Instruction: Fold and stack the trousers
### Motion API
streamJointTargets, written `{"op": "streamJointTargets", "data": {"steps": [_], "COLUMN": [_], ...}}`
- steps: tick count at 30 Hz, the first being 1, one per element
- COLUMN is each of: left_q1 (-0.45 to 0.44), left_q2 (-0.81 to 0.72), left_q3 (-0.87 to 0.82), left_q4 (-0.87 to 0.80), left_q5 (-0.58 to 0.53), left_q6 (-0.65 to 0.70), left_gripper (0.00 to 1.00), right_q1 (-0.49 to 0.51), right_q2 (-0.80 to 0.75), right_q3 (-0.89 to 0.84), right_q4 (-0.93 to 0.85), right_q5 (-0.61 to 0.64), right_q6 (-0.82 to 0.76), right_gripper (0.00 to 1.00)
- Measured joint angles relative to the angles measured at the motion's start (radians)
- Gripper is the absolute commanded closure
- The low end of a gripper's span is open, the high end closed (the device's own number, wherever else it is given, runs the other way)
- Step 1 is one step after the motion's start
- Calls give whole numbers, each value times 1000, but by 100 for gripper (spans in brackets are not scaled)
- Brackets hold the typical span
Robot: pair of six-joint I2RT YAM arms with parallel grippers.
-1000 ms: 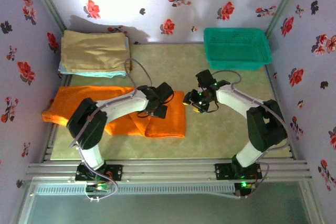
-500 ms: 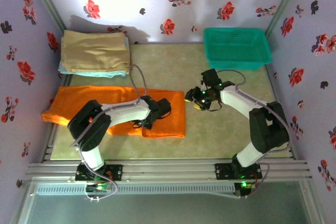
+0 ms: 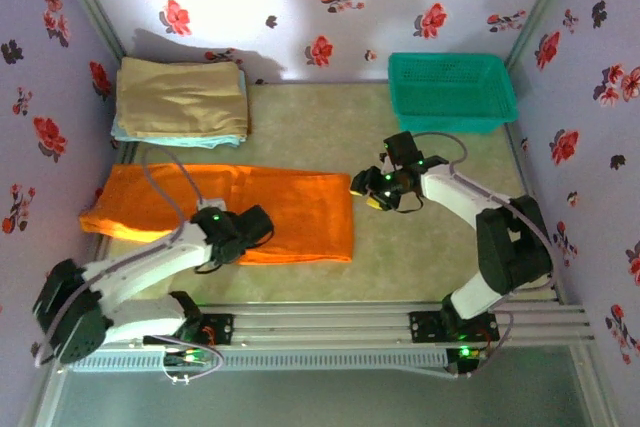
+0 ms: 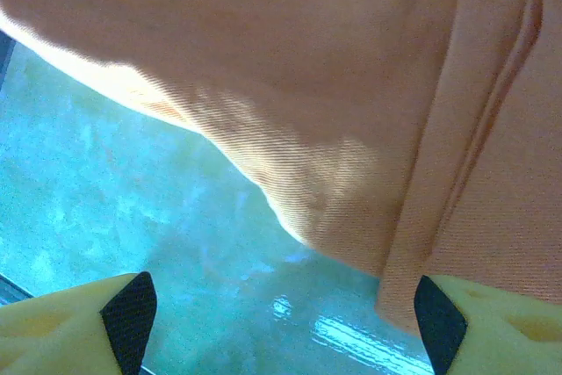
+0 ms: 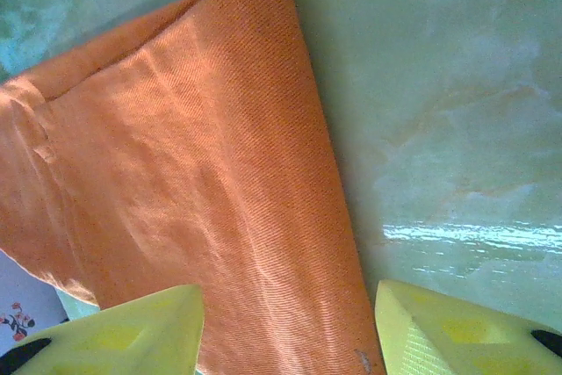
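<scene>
The orange trousers [image 3: 220,212] lie folded into a long flat strip across the left half of the table. My left gripper [image 3: 260,228] hovers at their near edge. In the left wrist view the trousers [image 4: 351,85] hang over the upper part, and the left gripper [image 4: 285,322] is open above bare table, with a cloth corner beside the right fingertip [image 4: 439,322]. My right gripper [image 3: 366,193] sits at the strip's right end. It is open low over the trousers [image 5: 176,173], straddling their right edge [image 5: 285,331].
A tan folded cloth [image 3: 180,97] rests on a light blue one at the back left. A green basket [image 3: 452,89] stands at the back right. Flowered walls close three sides, and a metal rail [image 3: 320,327] runs along the near edge.
The left arm has drawn back toward the near left, its gripper sliding off the cloth's middle to the near edge. The raised fold now lies flat. The right arm barely moved.
</scene>
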Motion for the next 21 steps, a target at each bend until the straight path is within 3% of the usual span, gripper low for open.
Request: {"op": "streamJointTargets", "data": {"steps": [4,11,15,21], "left_q1": [89,322,417,447], "left_q2": [-104,-58,90,437], "left_q3": [22,80,116,284], "left_q4": [7,157,294,467], "left_q5": [17,135,268,423], "left_q6": [47,242,356,496], "left_gripper": [18,13,6,7], "right_q1": [5,93,100,81], "right_q2": [0,66,76,82], "right_q3": [-32,-59,-68,-50], "right_q4": [38,92,97,74], "right_q5": [-38,-72,-70,-59], "right_q6": [-10,-13,-15,-44], "right_gripper": [45,42,42,42]}}
